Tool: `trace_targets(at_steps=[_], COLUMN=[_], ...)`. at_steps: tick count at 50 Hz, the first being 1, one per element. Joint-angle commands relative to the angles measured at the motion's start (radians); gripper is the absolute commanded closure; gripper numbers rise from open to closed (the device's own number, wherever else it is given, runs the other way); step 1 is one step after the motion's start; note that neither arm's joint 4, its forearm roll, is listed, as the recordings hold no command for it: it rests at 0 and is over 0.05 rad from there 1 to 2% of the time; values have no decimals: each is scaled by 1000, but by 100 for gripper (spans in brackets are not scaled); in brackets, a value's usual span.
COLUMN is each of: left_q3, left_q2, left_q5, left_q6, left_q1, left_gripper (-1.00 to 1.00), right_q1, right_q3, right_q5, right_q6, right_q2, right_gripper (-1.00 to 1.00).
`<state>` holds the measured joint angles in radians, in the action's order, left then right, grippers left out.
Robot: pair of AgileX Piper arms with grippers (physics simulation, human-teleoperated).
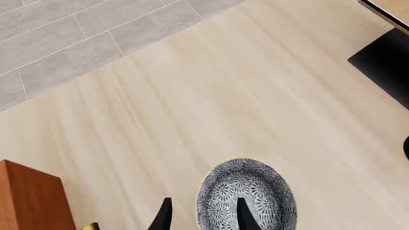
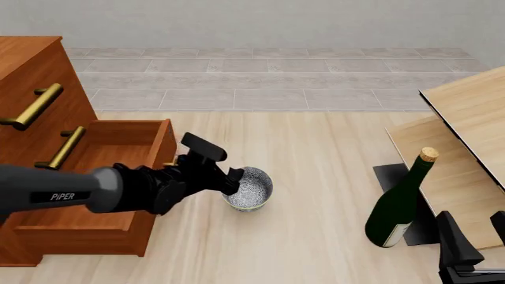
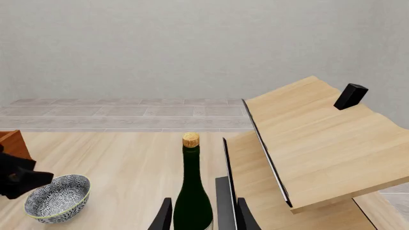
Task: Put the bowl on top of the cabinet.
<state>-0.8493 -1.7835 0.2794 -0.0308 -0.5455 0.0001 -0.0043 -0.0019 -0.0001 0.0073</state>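
The speckled grey-white bowl [image 2: 251,189] stands on the table just right of the cabinet's pulled-out lower drawer [image 2: 118,145]. My left gripper [image 2: 232,177] is open at the bowl's left rim. In the left wrist view one finger [image 1: 246,215] is inside the bowl [image 1: 255,187] and the other [image 1: 164,216] is outside its wall. The reddish-brown cabinet [image 2: 32,77] with brass handles fills the left side, and its top is above the bowl's level. My right gripper [image 2: 476,231] is open near the front right corner, in front of the wine bottle, with nothing in it.
A dark green wine bottle [image 2: 398,207] with a cork stands at the right. Beside it is tilted pale light-wood furniture [image 2: 473,112] with black edging. Tiled floor lies beyond the table's far edge. In the right wrist view the bottle [image 3: 191,196] stands between my fingers' line of sight.
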Motion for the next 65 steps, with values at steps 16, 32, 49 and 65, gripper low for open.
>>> trace_targets(at_steps=[16,32,49,65], left_q3=[-33,-41,-48,-60], left_q2=[-76,-98,-122,-156], left_q5=[20,30,36,45], left_q6=[-15,-22,-31,-36], left_q1=[5,1,1,3], left_gripper=[-100,-100,-100,-100], right_q1=[0,0,0,0], right_q3=[0,0,0,0], right_q5=[0,0,0,0], right_q6=[0,0,0,0], right_q2=[0,0,0,0], right_gripper=[-100,-100,-100,-100])
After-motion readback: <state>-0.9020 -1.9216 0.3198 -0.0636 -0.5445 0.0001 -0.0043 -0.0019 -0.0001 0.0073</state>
